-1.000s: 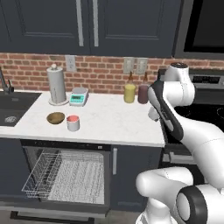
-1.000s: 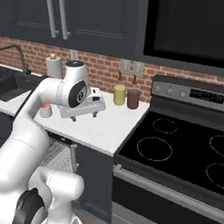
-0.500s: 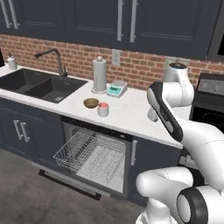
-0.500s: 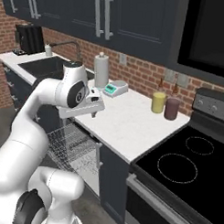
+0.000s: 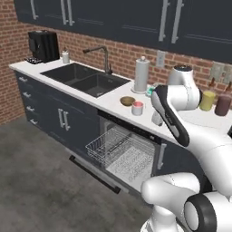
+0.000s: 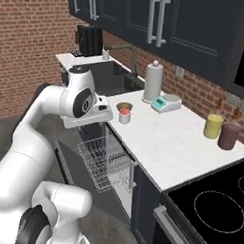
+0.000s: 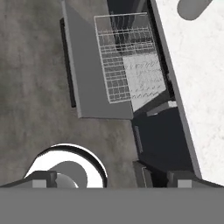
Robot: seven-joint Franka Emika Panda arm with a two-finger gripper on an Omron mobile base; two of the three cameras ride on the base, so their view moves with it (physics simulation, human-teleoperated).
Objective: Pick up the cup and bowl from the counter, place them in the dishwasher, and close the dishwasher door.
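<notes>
Driving left, the base now faces the open dishwasher (image 5: 122, 154), its rack pulled out. Cup (image 5: 137, 108) and bowl (image 5: 128, 100) wait untouched on the tabletop (image 6: 168, 140); jaws spread, empty.

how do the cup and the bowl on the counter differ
The cup is pale outside with a salmon-red inside; the bowl is olive-brown all over. The cup stands taller and narrower; the bowl is shallow and wider. Both sit upright on the counter, close together above the open dishwasher.
</notes>
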